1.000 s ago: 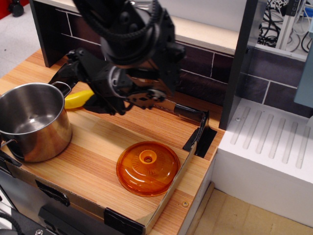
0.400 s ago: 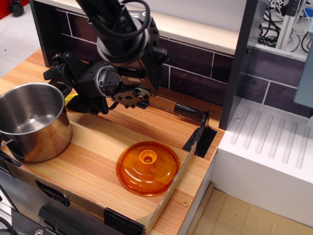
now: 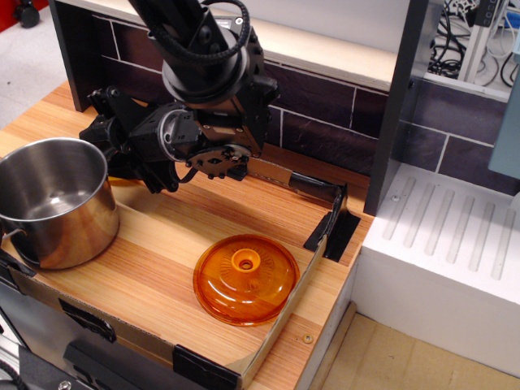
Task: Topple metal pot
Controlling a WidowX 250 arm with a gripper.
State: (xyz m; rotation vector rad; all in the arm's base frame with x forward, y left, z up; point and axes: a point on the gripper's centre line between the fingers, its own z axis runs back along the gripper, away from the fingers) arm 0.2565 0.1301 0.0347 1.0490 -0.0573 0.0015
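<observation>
The metal pot is a shiny steel cylinder with thin wire handles. It stands upright and empty at the left edge of the wooden board. My black gripper hangs just behind the pot's far right rim, with its two dark fingers closing right at the rim. I cannot tell whether a finger touches the rim. The arm's bulky wrist reaches in from the top centre.
An orange translucent domed lid lies on the board near its front right corner. A dark tiled back wall runs behind the board. A white ribbed drainer stands to the right. A black bracket sits at the board's right edge.
The arm has swung left and slightly down, bringing the gripper up to the pot's far rim. The yellow object behind the pot is now hidden by the gripper. The pot has not moved.
</observation>
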